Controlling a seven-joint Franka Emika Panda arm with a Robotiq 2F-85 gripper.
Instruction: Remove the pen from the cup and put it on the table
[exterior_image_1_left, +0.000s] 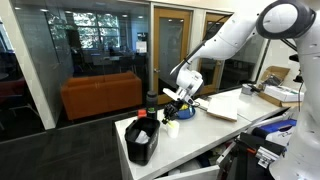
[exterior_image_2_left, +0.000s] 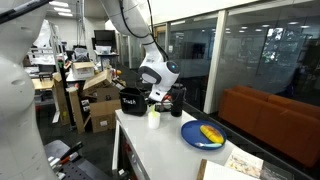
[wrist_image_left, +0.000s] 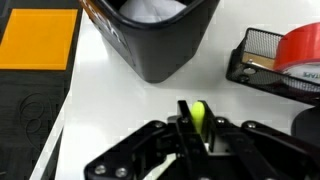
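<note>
My gripper (wrist_image_left: 198, 125) is shut on a yellow-green pen (wrist_image_left: 198, 112), whose tip shows between the fingers in the wrist view. In both exterior views the gripper (exterior_image_2_left: 157, 100) (exterior_image_1_left: 178, 101) hangs low over one end of the white table (exterior_image_2_left: 165, 150). The small white cup (exterior_image_2_left: 153, 120) stands right below the fingers, with a bit of yellow-green at its mouth. The pen's lower end is still inside the cup. The cup is hidden under the gripper in the wrist view.
A black bin (wrist_image_left: 160, 35) (exterior_image_2_left: 132, 99) (exterior_image_1_left: 142, 140) stands at the table's end, close to the gripper. A black mesh tray with red tape (wrist_image_left: 285, 55) is beside it. A tall black cylinder (exterior_image_2_left: 177, 100) and a blue plate (exterior_image_2_left: 204, 135) stand nearby.
</note>
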